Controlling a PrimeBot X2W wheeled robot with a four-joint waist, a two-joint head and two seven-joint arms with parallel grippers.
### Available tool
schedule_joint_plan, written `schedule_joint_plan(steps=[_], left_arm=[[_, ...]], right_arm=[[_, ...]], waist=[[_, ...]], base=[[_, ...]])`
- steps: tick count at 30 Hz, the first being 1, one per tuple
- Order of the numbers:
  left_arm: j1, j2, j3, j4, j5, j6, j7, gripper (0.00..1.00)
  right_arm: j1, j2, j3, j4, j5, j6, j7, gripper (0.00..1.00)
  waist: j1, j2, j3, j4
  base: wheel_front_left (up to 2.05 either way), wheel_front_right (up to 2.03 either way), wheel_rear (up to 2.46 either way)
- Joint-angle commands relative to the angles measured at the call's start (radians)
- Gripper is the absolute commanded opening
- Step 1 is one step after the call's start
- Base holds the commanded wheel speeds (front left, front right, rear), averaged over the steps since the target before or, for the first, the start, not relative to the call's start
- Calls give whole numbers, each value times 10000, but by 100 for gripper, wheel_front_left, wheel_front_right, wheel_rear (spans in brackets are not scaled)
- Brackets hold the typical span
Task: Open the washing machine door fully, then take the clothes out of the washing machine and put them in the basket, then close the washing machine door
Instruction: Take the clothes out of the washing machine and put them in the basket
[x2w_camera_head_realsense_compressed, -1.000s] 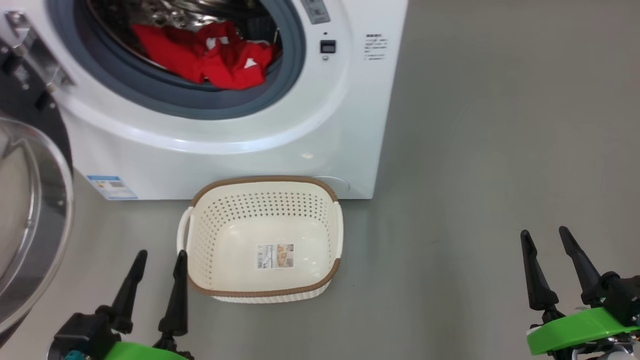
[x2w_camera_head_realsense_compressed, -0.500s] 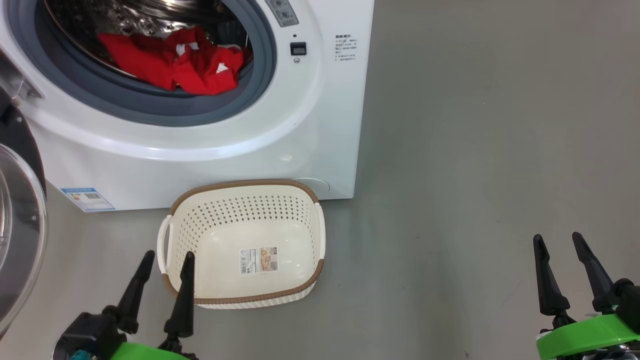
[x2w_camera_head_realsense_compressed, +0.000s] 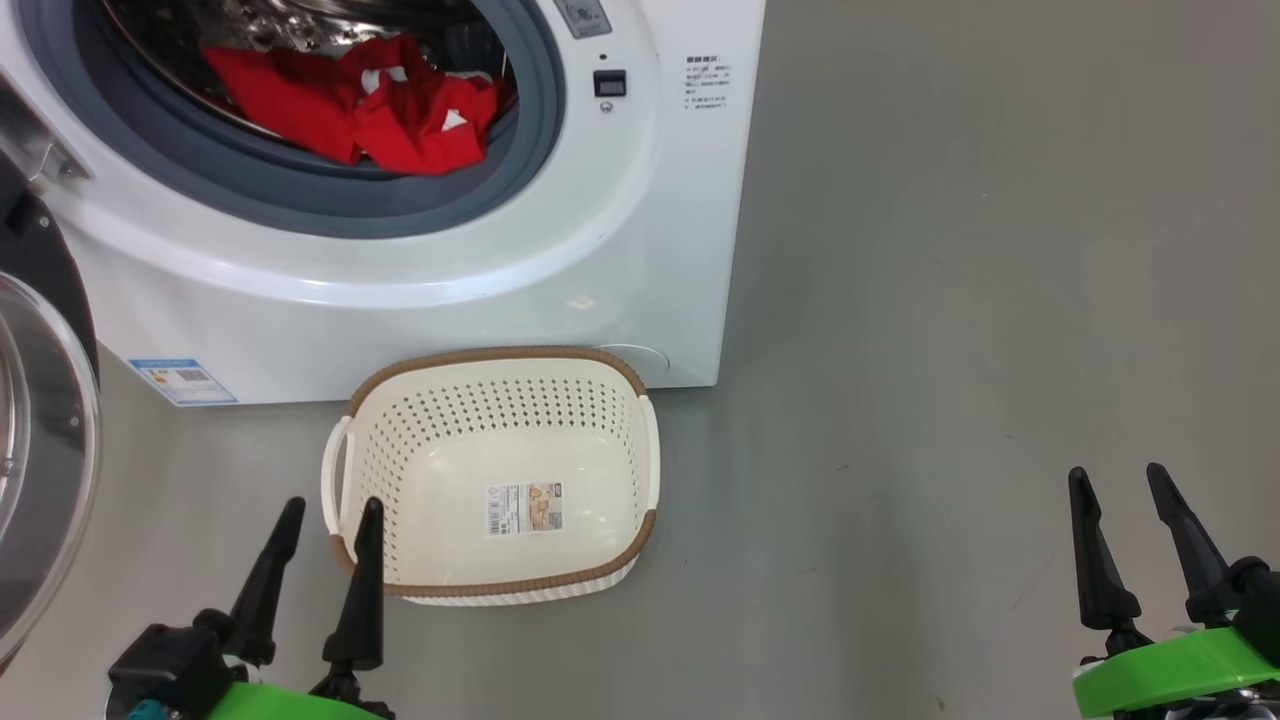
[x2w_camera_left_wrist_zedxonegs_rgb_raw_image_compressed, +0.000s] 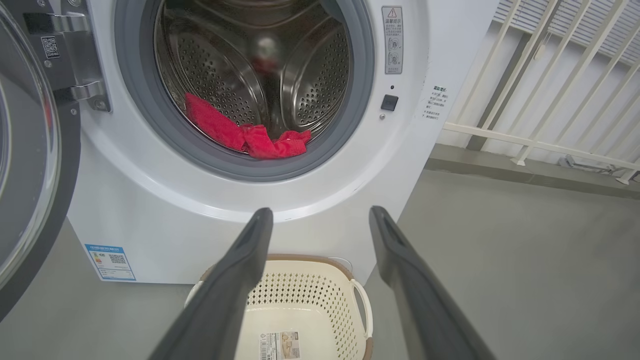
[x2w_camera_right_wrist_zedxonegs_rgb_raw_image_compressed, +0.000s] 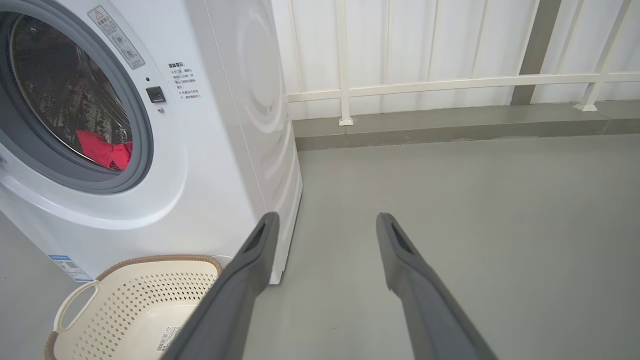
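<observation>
Head view: the washing machine (x2w_camera_head_realsense_compressed: 400, 300) is standing on the grey floor (x2w_camera_head_realsense_compressed: 950, 300) with its front facing the camera, and the washing machine door (x2w_camera_head_realsense_compressed: 40, 450) is hanging swung open at the machine's left side, its clear bowl window facing outward. The clothes (x2w_camera_head_realsense_compressed: 370, 100), red with small white patches, are lying bunched in the bottom of the perforated steel drum (x2w_camera_left_wrist_zedxonegs_rgb_raw_image_compressed: 310, 90), their front edge resting just behind the grey rubber ring (x2w_camera_head_realsense_compressed: 300, 200). The basket (x2w_camera_head_realsense_compressed: 500, 357) is sitting upright on the floor, its far rim touching or just beside the foot of the machine, below the drum opening; nothing but a paper label (x2w_camera_head_realsense_compressed: 525, 508) is lying on its bottom. The left claw (x2w_camera_head_realsense_compressed: 333, 505) is hovering at the basket's near left corner, fingers apart and gripping nothing; whether its inner finger is touching the rim cannot be told. The right claw (x2w_camera_head_realsense_compressed: 1116, 472) is hovering over bare floor well to the right of the basket, fingers likewise spread and gripping nothing. Left wrist view: the left claw's fingers are pointing toward the machine front above the basket. Right wrist view: a white railing (x2w_camera_right_wrist_zedxonegs_rgb_raw_image_compressed: 425, 85) is running along the floor's far edge beside the machine.
</observation>
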Motion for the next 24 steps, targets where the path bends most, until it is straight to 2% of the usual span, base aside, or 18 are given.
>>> schedule_joint_plan(steps=[1, 16, 24], left_arm=[[-225, 220, 294, -253, -60, -54, -51, 100], [-426, 205, 331, -214, 8, -54, -51, 100], [-421, 96, 455, 5, 363, -54, -51, 100]], right_arm=[[-205, -155, 201, -254, -7, 75, -65, 100], [-353, -132, 279, -215, -8, 75, -65, 100], [-321, -97, 306, -186, -11, 75, -65, 100]], waist=[[0, 0, 8, 4], [0, 0, 144, 7], [0, 0, 117, 27]], base=[[71, -71, 0], [118, -118, 0], [48, -48, 0]])
